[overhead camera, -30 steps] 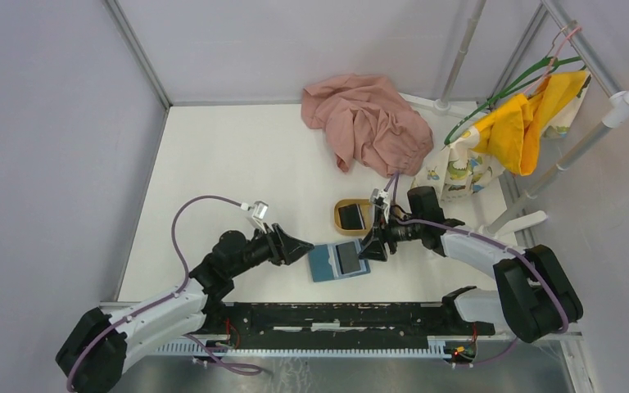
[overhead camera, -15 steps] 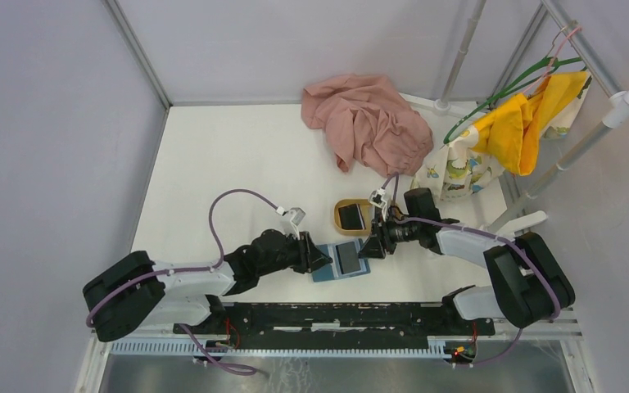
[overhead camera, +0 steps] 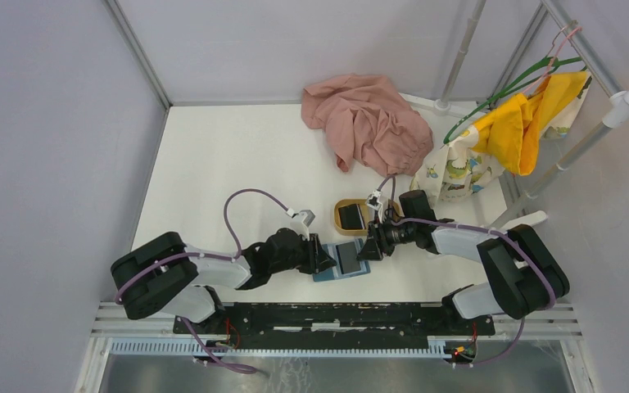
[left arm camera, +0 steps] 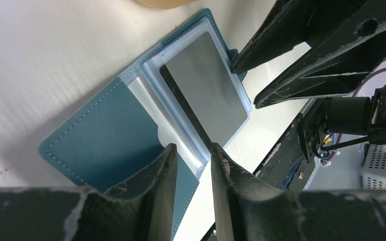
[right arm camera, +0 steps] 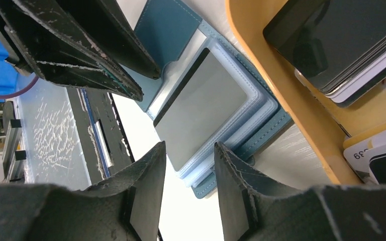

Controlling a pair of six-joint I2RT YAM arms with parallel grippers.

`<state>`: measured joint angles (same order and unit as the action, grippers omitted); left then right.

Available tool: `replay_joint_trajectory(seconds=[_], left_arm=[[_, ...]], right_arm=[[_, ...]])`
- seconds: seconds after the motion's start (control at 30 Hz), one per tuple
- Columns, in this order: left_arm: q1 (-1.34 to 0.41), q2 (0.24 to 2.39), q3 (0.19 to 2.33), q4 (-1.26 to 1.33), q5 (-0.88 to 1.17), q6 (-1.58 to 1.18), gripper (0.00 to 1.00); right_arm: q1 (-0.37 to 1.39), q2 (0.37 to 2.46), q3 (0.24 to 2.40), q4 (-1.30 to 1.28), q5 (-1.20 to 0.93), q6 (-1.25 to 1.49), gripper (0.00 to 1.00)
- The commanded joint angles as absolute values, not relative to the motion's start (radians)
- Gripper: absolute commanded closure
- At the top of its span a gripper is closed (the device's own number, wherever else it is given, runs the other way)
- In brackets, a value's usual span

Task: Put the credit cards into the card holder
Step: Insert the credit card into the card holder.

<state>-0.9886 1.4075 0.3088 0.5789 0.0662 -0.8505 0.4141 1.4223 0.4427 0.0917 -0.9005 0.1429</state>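
The teal card holder (overhead camera: 336, 275) lies open on the table, below the tan tray (overhead camera: 337, 223). One credit card (overhead camera: 348, 258) rests on its clear sleeves, looking grey with glare (left arm camera: 206, 88) (right arm camera: 201, 110). More black credit cards (overhead camera: 350, 216) (right arm camera: 331, 40) are stacked in the tray. My left gripper (overhead camera: 325, 257) (left arm camera: 191, 155) sits low over the holder's left half (left arm camera: 100, 135), jaws a narrow gap apart at the sleeve edge. From the right, my right gripper (overhead camera: 366, 248) (right arm camera: 190, 150) hangs over the holder's right corner, jaws slightly apart and empty.
A pink cloth (overhead camera: 368, 123) is heaped at the back. A yellow garment (overhead camera: 528, 123) and a printed bag (overhead camera: 459, 172) hang on a white rack at the right. The black rail (overhead camera: 336, 315) runs along the near edge. White walls enclose the table.
My left arm has swung right onto the card holder's left half and its jaws have narrowed. The right gripper has lowered a little, jaws narrower too.
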Motion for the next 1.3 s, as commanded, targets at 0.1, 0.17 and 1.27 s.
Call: replay_joint_trajectory(seconds=[0.1, 0.17, 1.27], left_arm=[[-0.997, 1.454, 0.357, 0.669, 0.089, -0.818, 0.61], [-0.997, 1.467, 0.36, 0.674, 0.095, -0.818, 0.59], [-0.997, 1.529, 0.37, 0.742, 0.144, -0.852, 0.25]], right_arm=[[0.418, 1.461, 0.457, 0.128, -0.901, 0.194, 0.53], [0.419, 1.462, 0.456, 0.141, -0.915, 0.21, 0.53], [0.424, 1.5, 0.419, 0.367, -1.085, 0.381, 0.76]])
